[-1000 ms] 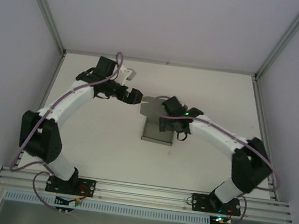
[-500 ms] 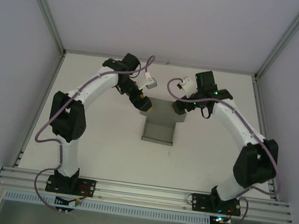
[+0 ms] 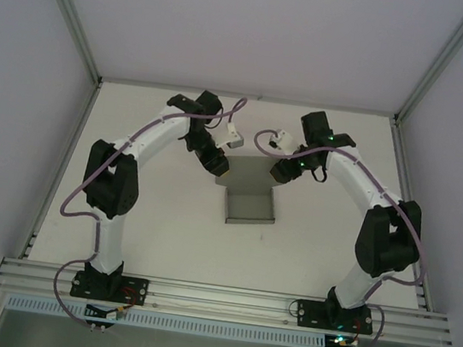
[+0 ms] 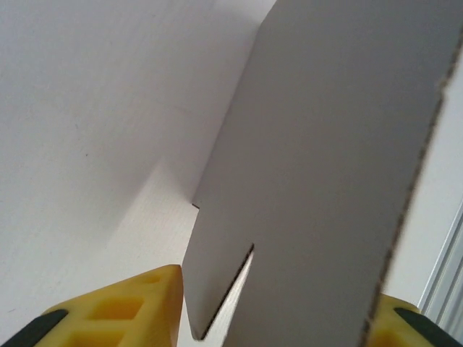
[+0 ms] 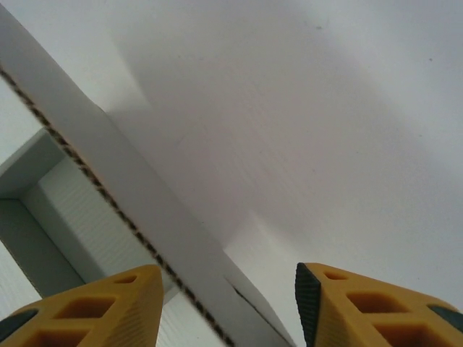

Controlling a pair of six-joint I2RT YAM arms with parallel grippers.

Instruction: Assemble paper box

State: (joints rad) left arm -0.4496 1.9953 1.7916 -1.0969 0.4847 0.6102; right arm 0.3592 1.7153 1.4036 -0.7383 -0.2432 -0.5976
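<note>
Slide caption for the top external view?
Left hand and right hand flank the far end of the paper box on the table.

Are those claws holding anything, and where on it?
Unclear. Left gripper and right gripper each straddle the far flap of the paper box; the right has a gap beside the card, the left cannot be told.
</note>
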